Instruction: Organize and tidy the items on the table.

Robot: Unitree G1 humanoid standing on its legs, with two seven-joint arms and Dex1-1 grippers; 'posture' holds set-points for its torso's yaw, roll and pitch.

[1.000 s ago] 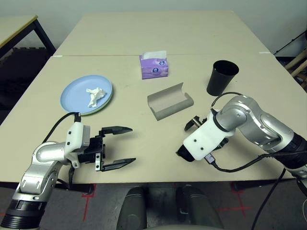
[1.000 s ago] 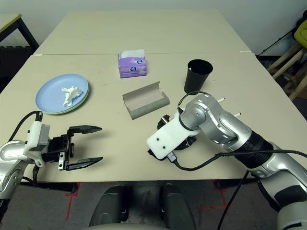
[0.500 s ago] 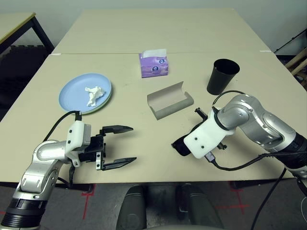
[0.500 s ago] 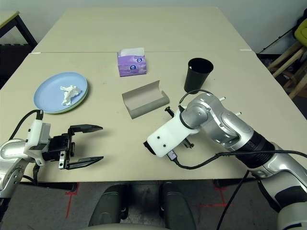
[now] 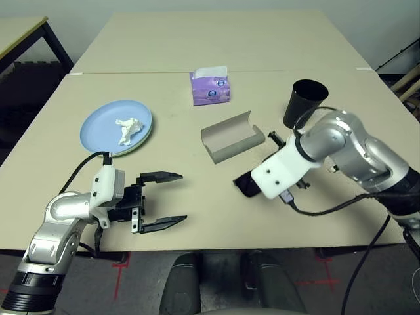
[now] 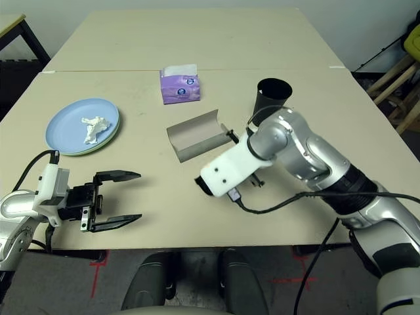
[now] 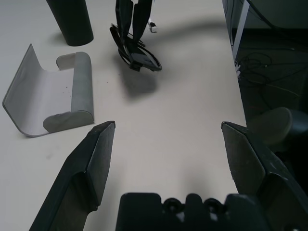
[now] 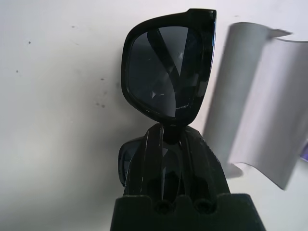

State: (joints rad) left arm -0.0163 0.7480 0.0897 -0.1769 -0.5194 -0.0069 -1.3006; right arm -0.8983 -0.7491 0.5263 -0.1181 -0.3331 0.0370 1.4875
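Pale beige laminate covers the table (image 5: pixel 197 39), and things sit on it from left to right. Far left, a light blue plate (image 5: pixel 98 128) rests on a pale green plate (image 5: pixel 146 139) whose rim peeps out beneath it; a crumpled tissue (image 5: pixel 127 130) lies on the blue one. Nearer the front edge, the left gripper (image 5: pixel 172 197) hangs just above the tabletop, pointing toward the middle, its two black fingers spread wide with nothing between them. Toward the middle and farther back stands a purple tissue box (image 5: pixel 210 89). In front of it the grey glasses case (image 5: pixel 232 138) lies open, its curved inside facing up. Just to the right of the case, the right gripper (image 8: pixel 169 134) points steeply down with its fingers pinched tight on the bridge of the black sunglasses (image 8: pixel 169 70), which hang off the table, casting a shadow beneath them, near the case's edge but not touching it. The left wrist view shows the same: folded sunglasses dangling from the closed fingers. Behind the right arm stands the black cup (image 5: pixel 302 104), upright. Two white pens near the arm are mostly hidden.
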